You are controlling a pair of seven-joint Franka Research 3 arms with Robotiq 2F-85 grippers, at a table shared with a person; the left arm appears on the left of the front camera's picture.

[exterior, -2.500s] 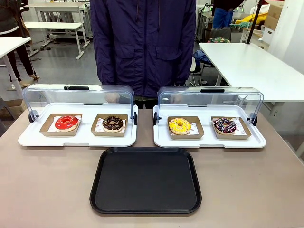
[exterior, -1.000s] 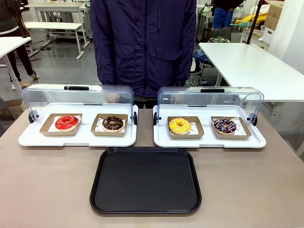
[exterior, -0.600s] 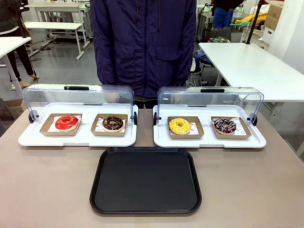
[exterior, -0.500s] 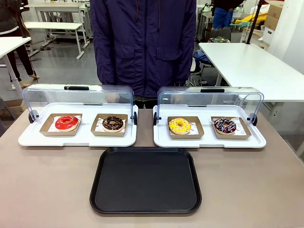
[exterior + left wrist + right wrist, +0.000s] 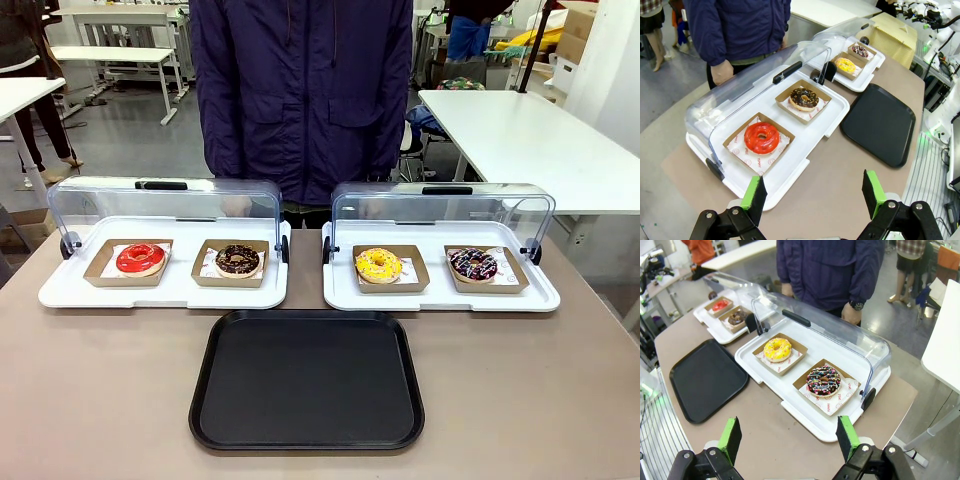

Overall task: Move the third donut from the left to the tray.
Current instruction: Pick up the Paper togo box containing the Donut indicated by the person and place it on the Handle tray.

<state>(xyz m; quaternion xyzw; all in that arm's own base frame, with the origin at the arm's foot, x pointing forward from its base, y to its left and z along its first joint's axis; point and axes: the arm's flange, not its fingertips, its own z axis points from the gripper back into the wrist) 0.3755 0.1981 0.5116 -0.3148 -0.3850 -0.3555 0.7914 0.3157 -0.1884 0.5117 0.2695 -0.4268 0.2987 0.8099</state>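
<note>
Jaws: right gripper point(image 5: 789, 437) is spread wide with nothing between the pads, and left gripper point(image 5: 814, 192) is spread and empty too. Delta over the last couple of seconds in the front view is none: donuts, covers, tray and person point(image 5: 300, 90) are all exactly where they were. So no approach has started and the task is at zero. The target, the yellow sprinkled donut point(image 5: 777, 349), sits in its brown cardboard holder point(image 5: 418, 276) on the white display tray point(image 5: 440, 300). It's ahead of the right jaws, a touch left of their centre line and well apart from them. The chocolate donut with coloured sprinkles point(image 5: 823, 380) is nearer those jaws and right of the line, beside the target but not touching it. The clear domed cover point(image 5: 840, 335) stands swung back beyond both, so the near side looks free to reach in. The black tray point(image 5: 705, 380) lies off to the left of the right jaws, bare, just beside the display tray's near edge. From the left jaws the target is far ahead and to the right. The red-glazed donut point(image 5: 761, 137) and the plain chocolate donut point(image 5: 804, 98) come first, so the right arm looks like the obvious pick. My read of the next move: drop the right jaws over the holder's edges, not the glaze, and keep clear of the neighbouring donut and the cover.
</note>
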